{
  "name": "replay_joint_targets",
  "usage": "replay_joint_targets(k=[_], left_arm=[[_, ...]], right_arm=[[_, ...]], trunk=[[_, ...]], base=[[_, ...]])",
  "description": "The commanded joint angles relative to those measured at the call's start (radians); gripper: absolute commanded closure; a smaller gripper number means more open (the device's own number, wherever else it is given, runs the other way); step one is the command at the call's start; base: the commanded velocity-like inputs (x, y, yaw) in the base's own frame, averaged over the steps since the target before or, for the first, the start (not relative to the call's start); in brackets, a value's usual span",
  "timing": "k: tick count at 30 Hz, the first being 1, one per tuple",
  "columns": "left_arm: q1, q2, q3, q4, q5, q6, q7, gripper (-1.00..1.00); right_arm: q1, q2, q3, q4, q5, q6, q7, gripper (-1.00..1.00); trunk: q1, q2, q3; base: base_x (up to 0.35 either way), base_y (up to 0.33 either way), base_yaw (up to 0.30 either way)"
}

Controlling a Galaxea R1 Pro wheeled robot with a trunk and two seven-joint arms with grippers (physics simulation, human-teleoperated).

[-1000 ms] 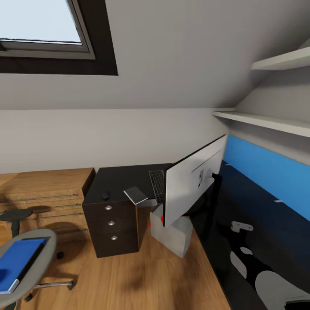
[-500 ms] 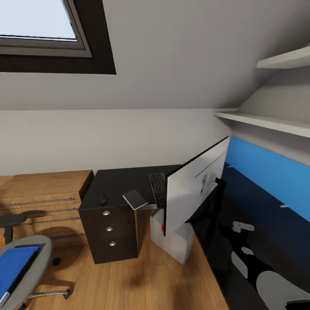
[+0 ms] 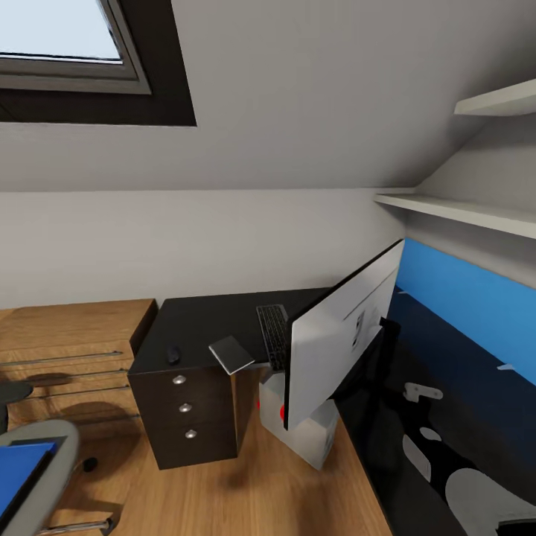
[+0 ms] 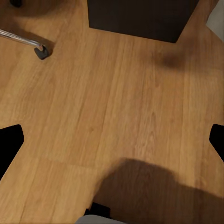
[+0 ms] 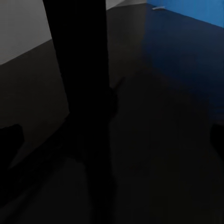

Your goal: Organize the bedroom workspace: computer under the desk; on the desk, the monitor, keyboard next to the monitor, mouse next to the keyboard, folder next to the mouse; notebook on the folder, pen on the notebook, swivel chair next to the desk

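No words to read anywhere. The notebook (image 3: 231, 353) sticks out past the desk (image 3: 201, 324) edge; both grippers spread apart.

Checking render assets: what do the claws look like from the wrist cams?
Left claw: two plain matte black fingertips with angled, flat-cut ends, and no markings, cables or pads that I can make out. Right claw: same black tips, but they blend into the dark background, so finer detail is unreadable.

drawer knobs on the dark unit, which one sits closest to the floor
The bottom knob on the drawer unit; the top knob and middle knob sit above it.
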Motion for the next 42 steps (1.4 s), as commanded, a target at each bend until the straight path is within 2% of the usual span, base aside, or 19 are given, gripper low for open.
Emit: replay_joint_targets(k=[1, 39, 42], left_arm=[[-0.001, 0.0, 0.006, 0.001, 0.005, -0.002, -0.009, -1.0], [-0.001, -0.001, 0.004, 0.001, 0.005, -0.003, -0.01, -1.0], [-0.001, -0.001, 0.004, 0.001, 0.005, -0.003, -0.01, -1.0]], right_arm=[[-0.001, -0.001, 0.009, 0.0, -0.005, -0.002, -0.006, -1.0], [-0.001, -0.006, 0.008, 0.0, -0.005, -0.003, -0.006, -1.0], [-0.001, -0.006, 0.008, 0.0, -0.005, -0.003, -0.006, -1.0]], trunk=[[0.0, -0.001, -0.001], [0.0, -0.001, -0.001], [0.012, -0.022, -0.011]], base=[[0.056, 0.0, 0.0], [0.11, 0.0, 0.0], [0.003, 0.0, 0.0]])
